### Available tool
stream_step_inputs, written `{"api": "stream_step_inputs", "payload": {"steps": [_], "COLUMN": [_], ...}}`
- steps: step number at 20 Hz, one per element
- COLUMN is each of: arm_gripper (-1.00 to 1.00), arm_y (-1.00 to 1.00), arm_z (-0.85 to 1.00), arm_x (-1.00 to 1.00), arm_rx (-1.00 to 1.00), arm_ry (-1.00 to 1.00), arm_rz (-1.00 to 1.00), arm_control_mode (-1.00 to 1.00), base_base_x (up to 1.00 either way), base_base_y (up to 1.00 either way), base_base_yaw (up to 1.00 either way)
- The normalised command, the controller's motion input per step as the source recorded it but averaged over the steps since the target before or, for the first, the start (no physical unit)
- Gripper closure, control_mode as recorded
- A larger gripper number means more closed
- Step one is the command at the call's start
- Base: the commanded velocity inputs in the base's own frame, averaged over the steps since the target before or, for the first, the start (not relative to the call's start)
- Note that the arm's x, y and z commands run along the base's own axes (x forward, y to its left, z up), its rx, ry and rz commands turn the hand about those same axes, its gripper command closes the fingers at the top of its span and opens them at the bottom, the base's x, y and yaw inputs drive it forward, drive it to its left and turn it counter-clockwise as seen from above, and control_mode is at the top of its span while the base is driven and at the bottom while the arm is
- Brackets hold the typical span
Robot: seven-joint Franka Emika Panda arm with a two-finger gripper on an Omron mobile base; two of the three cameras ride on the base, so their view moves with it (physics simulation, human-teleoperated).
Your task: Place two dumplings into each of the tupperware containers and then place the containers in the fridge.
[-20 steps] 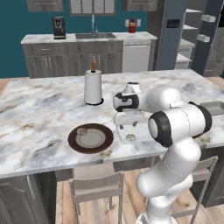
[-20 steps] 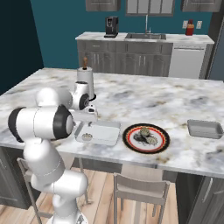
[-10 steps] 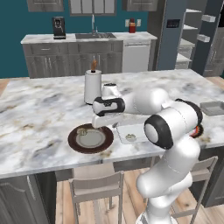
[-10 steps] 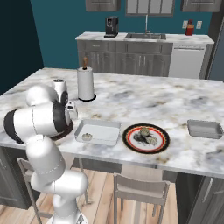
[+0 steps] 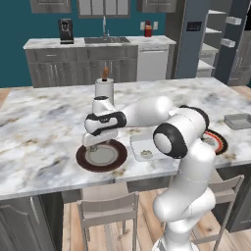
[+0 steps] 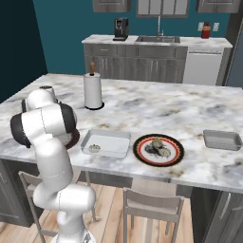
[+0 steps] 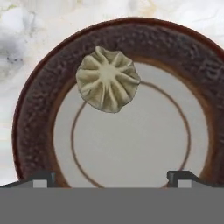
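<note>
**Q:** One dumpling (image 7: 108, 79) under your claw (image 7: 112, 177) — where exactly does it sit?

**A:** You have it on the dark-rimmed brown plate (image 5: 84, 159), resting half on the rough inner edge of the rim and half on the pale centre, crimped side up. In the hand view your two finger tips (image 7: 43, 177) stand wide apart at the bottom, spread to either side of the plate's centre, with nothing between them. The dumpling lies beyond the tips, not touched.

**Q:** And the claw seen from the base?

**A:** In the left base view your hand hangs just above that plate, at the near edge of the marble surface (image 5: 39, 127), fingers pointing down — jaws parted, holding nothing.

**Q:** Containers?

**A:** You have one tupperware container (image 6: 107, 143) just right of the brown plate, near the front edge of the surface, with a single dumpling (image 6: 95, 147) in its near-left corner. A second container (image 6: 221, 140) sits well apart at the far right end; I cannot tell what it holds.

**Q:** Other dumplings?

**A:** Between the two containers you have a red-rimmed plate (image 6: 142, 153) carrying a small cluster of them (image 6: 157, 147); I cannot count them surely.

**Q:** Fridge?

**A:** Slate-blue fridge (image 5: 188, 41) at the back right in the left base view, white shelves showing beside it. A paper towel roll (image 6: 93, 90) stands upright behind the brown plate.
</note>
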Motion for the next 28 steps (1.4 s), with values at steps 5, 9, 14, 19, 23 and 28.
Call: {"api": "stream_step_inputs", "payload": {"steps": [5,9,14,19,23,28], "arm_gripper": [-1.0,-1.0,-1.0,-1.0,-1.0,-1.0], "arm_y": [0.33,0.33,0.04,0.0,-0.01,-0.07], "arm_z": [-0.23,-0.31,-0.22,-0.13,-0.06,0.0], "arm_x": [0.41,0.35,0.41,0.21,0.0,-0.13], "arm_rx": [0.0,0.0,0.0,0.0,0.0,0.0], "arm_ry": [-0.06,0.0,-0.03,-0.07,0.0,0.01], "arm_rz": [0.0,0.0,0.0,0.0,0.0,0.0], "arm_control_mode": [-1.0,-1.0,-1.0,-1.0,-1.0,-1.0], "base_base_x": [0.0,0.0,0.0,0.0,0.0,0.0], "base_base_y": [0.0,0.0,0.0,0.0,0.0,0.0], "base_base_yaw": [0.0,0.0,0.0,0.0,0.0,0.0]}}
